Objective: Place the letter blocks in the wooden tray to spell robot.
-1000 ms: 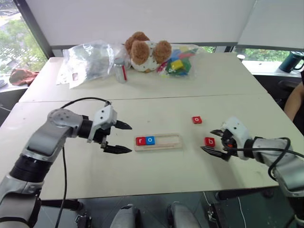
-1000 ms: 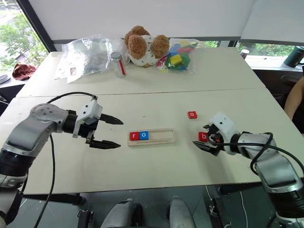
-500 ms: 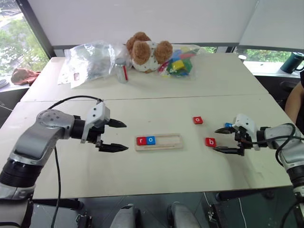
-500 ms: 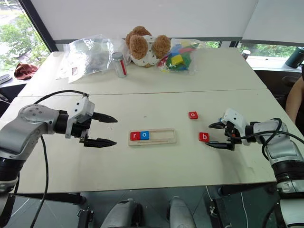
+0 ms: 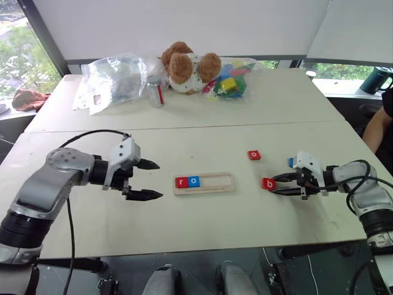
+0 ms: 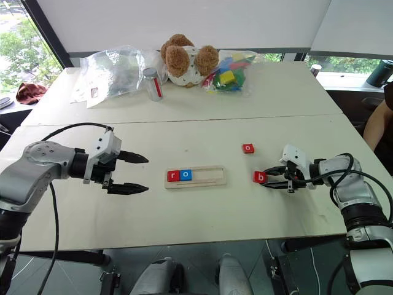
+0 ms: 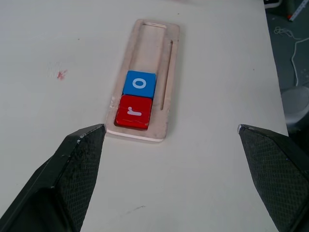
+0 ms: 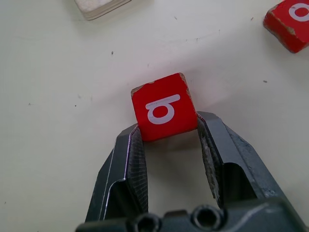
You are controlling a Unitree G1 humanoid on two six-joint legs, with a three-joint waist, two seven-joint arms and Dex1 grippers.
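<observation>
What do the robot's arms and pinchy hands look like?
Both arms are shiny silver-grey metal tubes with black joints, and a thin black cable loops along each one. Near each wrist sits a chunky white block. The left gripper and the right gripper each have two long black fingers that taper to a point. Up close, the fingers have a rough, dotted grip surface.

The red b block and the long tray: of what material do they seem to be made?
The red b block, pinched by the right gripper, looks like painted wood: glossy red paint is chipped at its corners, showing pale material beneath. The wooden tray appears to be unpainted light wood with a matte finish, a thin raised rim and a layered edge, possibly plywood.
</observation>
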